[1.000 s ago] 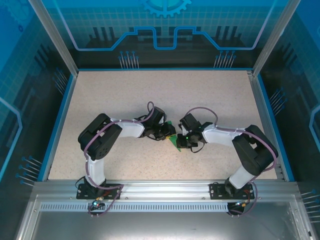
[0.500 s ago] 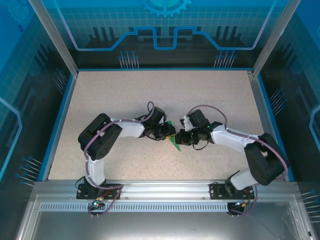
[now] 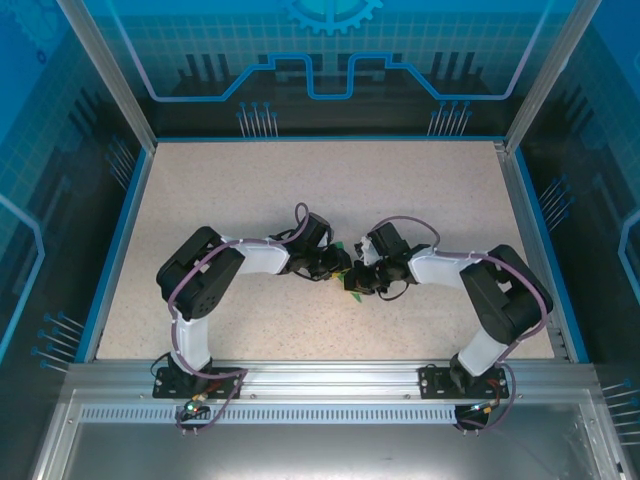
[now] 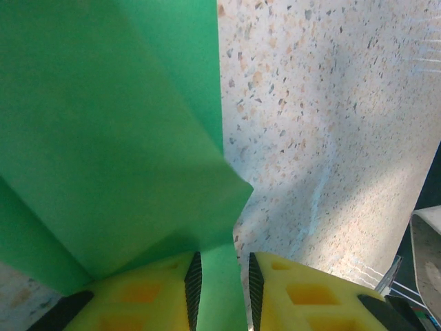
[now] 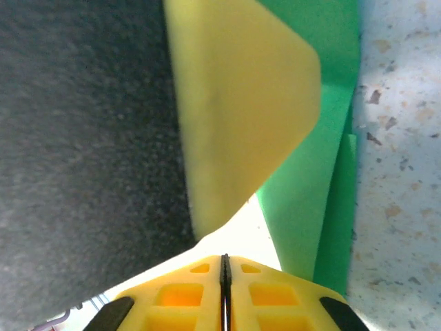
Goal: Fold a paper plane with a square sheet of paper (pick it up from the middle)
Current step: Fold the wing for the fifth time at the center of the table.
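The square sheet of paper [image 4: 110,124] is bright green and folded into layered flaps, lying on the speckled table [image 4: 331,138] at its middle. A sliver of the paper [image 3: 349,291] shows between the two grippers in the top view. My left gripper [image 4: 220,289] stands over it with its jaws a narrow gap apart. A green strip runs between the yellow fingers [image 4: 145,293]. My right gripper [image 5: 224,265] is shut with nothing between its pads, right beside the paper [image 5: 324,138] and a yellow finger of the left gripper [image 5: 234,103]. The two grippers [image 3: 338,268] [image 3: 358,283] nearly meet.
Blue-edged walls with metal posts [image 3: 110,75] fence the table. An aluminium rail [image 3: 320,378] with both arm bases runs along the near edge. A dark grey surface [image 5: 83,138] blocks the left of the right wrist view.
The right arm's elbow swung out to the right and came back in. Its gripper stayed close to the paper's right side. The left arm has not moved.
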Motion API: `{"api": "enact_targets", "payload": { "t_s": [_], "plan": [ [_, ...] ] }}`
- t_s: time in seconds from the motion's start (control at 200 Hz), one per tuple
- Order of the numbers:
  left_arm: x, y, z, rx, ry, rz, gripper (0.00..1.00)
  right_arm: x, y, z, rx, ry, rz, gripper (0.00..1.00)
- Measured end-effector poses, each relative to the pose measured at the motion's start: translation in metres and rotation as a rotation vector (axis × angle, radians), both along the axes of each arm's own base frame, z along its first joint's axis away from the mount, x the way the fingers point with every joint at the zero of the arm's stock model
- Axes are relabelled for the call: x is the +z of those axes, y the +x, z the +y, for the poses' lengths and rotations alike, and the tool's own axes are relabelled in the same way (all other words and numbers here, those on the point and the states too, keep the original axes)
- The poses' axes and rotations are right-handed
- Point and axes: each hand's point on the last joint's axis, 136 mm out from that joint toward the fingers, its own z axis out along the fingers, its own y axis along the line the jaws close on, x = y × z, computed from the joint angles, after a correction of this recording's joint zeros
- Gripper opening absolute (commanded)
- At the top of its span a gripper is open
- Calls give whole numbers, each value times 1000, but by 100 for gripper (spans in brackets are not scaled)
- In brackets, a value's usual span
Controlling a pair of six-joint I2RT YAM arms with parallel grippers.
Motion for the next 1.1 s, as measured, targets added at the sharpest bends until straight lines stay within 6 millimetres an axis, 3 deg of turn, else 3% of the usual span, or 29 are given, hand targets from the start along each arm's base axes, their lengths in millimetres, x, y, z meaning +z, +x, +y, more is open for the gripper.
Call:
{"api": "enact_targets", "payload": {
  "t_s": [0.2, 0.525, 0.795, 1.1],
  "plan": [
    [0, 0, 0, 0, 0, 1, 29, -15, 6, -14, -36, -33, 24, 10],
    [-1, 0, 0, 0, 2, 3, 29, -15, 5, -16, -18, -24, 7, 11],
    [-1, 0, 0, 0, 3, 4, 29, -2, -7, -16, 15, 15, 19, 13],
    [-1, 0, 0, -1, 4, 5, 29, -18, -16, -20, 26, -6, 65, 12]
  ]
}}
